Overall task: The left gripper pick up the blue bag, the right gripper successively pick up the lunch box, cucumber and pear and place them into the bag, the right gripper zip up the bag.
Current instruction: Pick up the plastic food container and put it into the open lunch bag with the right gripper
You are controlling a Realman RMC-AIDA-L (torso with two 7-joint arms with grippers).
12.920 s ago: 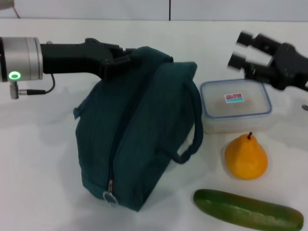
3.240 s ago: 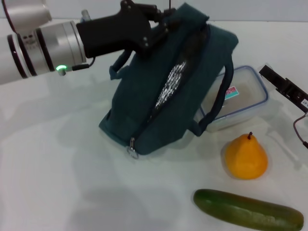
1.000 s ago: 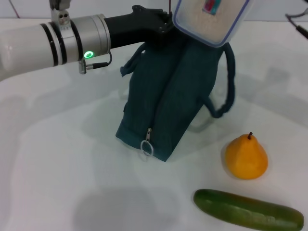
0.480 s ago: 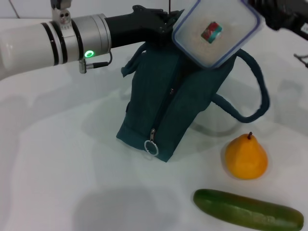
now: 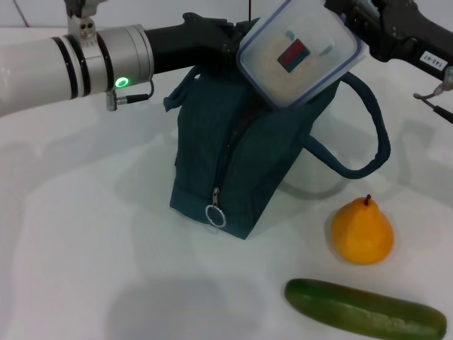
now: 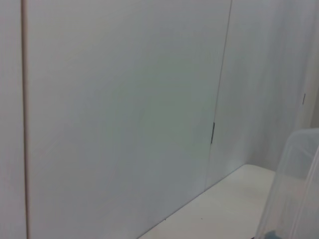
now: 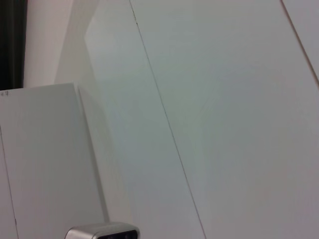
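The blue bag (image 5: 233, 163) stands upright on the white table, its top edge pinched by my left gripper (image 5: 228, 44), which is shut on it. Its zipper runs down the near face to a metal ring pull (image 5: 215, 214). One loop handle (image 5: 368, 142) hangs out to the right. The clear lunch box (image 5: 297, 53) is tilted in the air over the bag's top, held at its far edge by my right gripper (image 5: 348, 15). A translucent corner of the lunch box (image 6: 294, 199) shows in the left wrist view. The pear (image 5: 362, 230) and cucumber (image 5: 364, 309) lie on the table at the front right.
A cable (image 5: 435, 95) from the right arm hangs at the right edge. The white table (image 5: 85, 248) stretches left of and in front of the bag. The right wrist view shows only wall panels and a silver housing (image 7: 102, 231).
The lunch box has moved left and up over the bag's top, tilting more. The bag's right handle has swung outward. The left arm has shifted right with the bag.
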